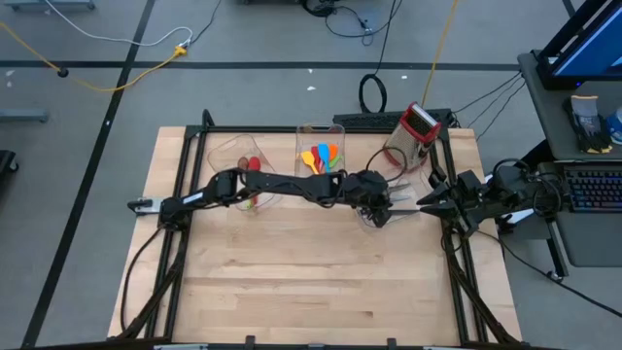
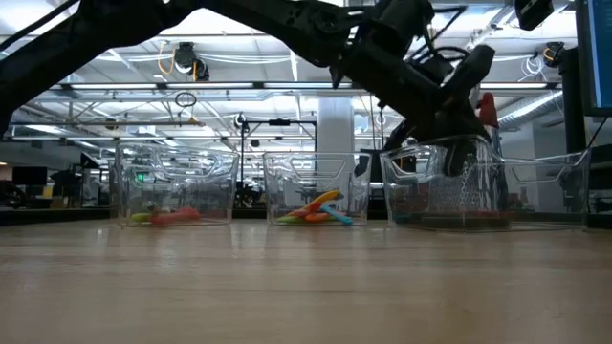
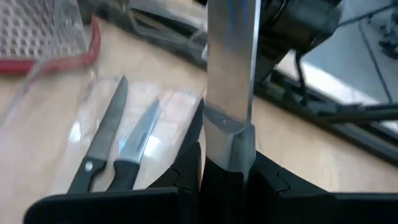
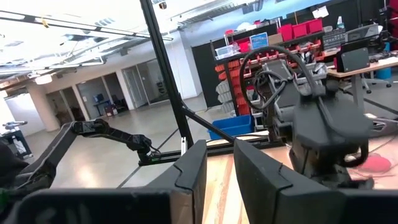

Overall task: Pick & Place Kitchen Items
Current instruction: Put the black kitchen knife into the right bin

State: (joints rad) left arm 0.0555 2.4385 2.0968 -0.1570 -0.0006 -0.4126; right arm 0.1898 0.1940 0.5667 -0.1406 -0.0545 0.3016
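My left arm reaches across the table, and its gripper (image 1: 381,206) (image 3: 229,180) is shut on a black-handled knife (image 3: 230,62) over the right clear bin (image 1: 372,219). Two more black-handled knives (image 3: 102,143) (image 3: 137,146) lie flat on that bin's floor. Orange, yellow and blue utensils (image 1: 321,156) (image 2: 316,207) lie in the middle bin. Red and green ones (image 1: 253,167) (image 2: 167,217) lie in the left bin. My right gripper (image 1: 428,204) (image 4: 217,174) waits nearly shut at the table's right edge, pointing at the left gripper. My left gripper pinches the knife between its two fingers (image 3: 186,174) by the black handle, at the end next to the blade (image 3: 229,163). The fingers lie along the knife. The blade (image 1: 403,198) sticks out ahead of them toward the table's right side. The knife is lifted clear of the bin.
The red-topped metal box grater (image 1: 416,131) (image 2: 469,177) (image 3: 37,31) stands tilted in the right bin, just beyond the knives. A black frame (image 1: 194,156) borders the wooden table. A keyboard and monitor sit off the table's right side. Bare wood (image 1: 311,282) fills the near half.
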